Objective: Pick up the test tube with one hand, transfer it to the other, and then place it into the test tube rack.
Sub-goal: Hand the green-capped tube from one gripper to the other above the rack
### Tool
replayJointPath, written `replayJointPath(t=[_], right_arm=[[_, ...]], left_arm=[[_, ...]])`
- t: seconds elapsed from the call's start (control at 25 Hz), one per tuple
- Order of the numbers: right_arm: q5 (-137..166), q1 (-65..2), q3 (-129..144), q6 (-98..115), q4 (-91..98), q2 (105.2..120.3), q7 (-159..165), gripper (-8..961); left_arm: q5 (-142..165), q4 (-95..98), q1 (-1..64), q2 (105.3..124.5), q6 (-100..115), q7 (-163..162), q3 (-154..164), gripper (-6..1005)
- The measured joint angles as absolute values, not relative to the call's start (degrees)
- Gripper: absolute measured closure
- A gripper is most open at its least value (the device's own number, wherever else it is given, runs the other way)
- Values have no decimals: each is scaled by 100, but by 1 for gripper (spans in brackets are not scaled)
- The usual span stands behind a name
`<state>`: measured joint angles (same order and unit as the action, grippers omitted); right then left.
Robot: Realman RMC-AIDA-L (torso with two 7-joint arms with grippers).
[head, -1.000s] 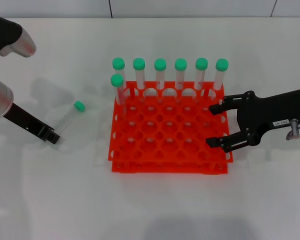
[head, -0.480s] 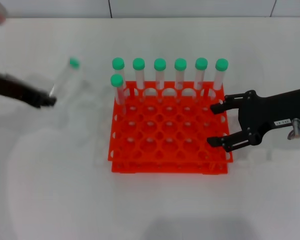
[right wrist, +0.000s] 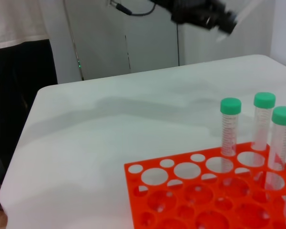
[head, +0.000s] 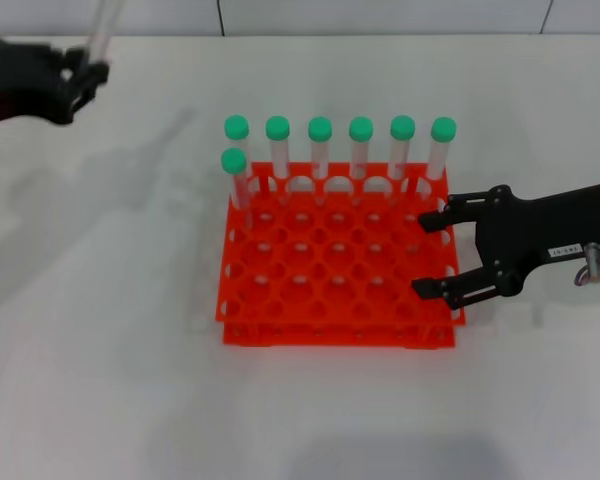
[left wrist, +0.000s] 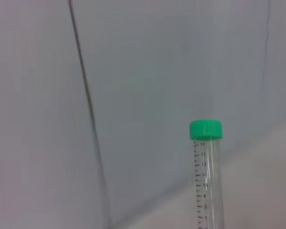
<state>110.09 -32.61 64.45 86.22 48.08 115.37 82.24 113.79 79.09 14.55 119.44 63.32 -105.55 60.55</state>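
My left gripper (head: 85,75), raised at the far left, is shut on the test tube (head: 103,28). The clear tube stands nearly upright and its top runs out of the head view. The left wrist view shows its green cap (left wrist: 206,129) above the graduated tube. The right wrist view shows the left gripper (right wrist: 202,13) far off with the tube (right wrist: 240,14). The orange-red rack (head: 330,333) sits mid-table and also shows in the right wrist view (right wrist: 181,191). My right gripper (head: 423,253), with a white label, is open at the rack's right edge.
Several green-capped tubes (head: 320,150) stand in the rack's back row, and one more (head: 236,178) stands in the second row at the left. They also show in the right wrist view (right wrist: 230,129). The white table (head: 100,330) lies around the rack.
My left gripper has lifted the test tube off the table and carried it up to the far left, swinging it nearly upright. The right gripper has hardly moved.
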Motion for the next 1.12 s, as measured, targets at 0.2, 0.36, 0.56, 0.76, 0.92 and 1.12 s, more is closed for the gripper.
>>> replayJointPath(t=[0.2,0.36,0.56,0.76,0.92,1.12], right_arm=[[10938,-3233,6451,8642,4808,11539,8210,151],[10911,-3237,6460,8652,4807,11544,8204,152],[10817,-3249,6461,8664,4807,11549,8202,153],[10768,-3263,6460,8662,4808,11549,8201,154],[10764,-3294,6460,8631,4810,11548,8200,155],[10708,-3356,6460,8611,4812,11548,8200,156]], left_arm=[[8999,6659,1498,11871,6699,-8727,5818,794],[8466,5194,2176,11591,7866,-8014,5237,793],[8728,3744,3063,11025,8770,-7696,5156,791],[9505,3624,3481,10957,8999,-7833,5158,789],[10172,3438,3825,10953,8959,-8011,5153,788],[10617,3196,4068,11054,8879,-7826,5159,787]])
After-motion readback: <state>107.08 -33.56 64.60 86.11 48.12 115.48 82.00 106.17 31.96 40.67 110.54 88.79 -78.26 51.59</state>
